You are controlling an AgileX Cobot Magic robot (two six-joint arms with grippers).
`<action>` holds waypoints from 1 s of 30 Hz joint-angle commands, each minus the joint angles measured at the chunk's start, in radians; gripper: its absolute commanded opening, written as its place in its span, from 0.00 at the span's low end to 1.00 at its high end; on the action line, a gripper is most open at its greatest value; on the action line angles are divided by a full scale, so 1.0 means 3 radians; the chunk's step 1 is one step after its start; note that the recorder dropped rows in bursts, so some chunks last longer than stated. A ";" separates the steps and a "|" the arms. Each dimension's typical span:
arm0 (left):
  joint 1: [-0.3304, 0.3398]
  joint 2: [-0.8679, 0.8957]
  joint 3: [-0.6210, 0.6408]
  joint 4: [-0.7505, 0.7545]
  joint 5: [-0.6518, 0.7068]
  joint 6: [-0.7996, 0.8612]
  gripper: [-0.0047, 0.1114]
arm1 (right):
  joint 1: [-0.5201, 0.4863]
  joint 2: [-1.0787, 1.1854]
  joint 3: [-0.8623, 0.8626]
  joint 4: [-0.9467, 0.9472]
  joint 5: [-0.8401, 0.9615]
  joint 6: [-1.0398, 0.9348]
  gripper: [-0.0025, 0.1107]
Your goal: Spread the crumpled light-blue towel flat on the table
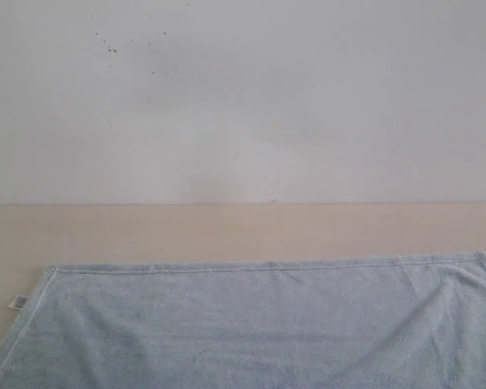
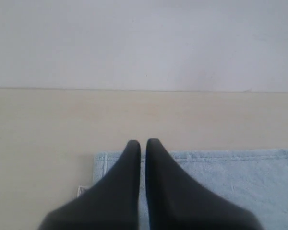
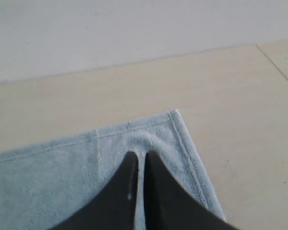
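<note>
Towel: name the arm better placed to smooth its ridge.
Right, probably: the right gripper, shut, points at the rippled corner of the towel; the left gripper faces a flat corner.

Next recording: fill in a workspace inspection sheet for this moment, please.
Surface: pale beige matt wooden table, smooth.
Job's things: large pale grey-blue terry towel spread out flat, faint wrinkles toward its right corner; small white tag at its left edge.
Clutter: nothing seen.
Grippers: left gripper and right gripper each over a towel corner, black fingers together, no grip seen.
Cables: nothing seen.
Surroundings: white wall with a few dark specks.
</note>
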 commanded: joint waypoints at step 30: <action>-0.0150 -0.1037 0.0560 -0.0037 0.0233 -0.0217 0.07 | 0.0703 -0.2190 0.0606 0.0019 0.0871 -0.0110 0.07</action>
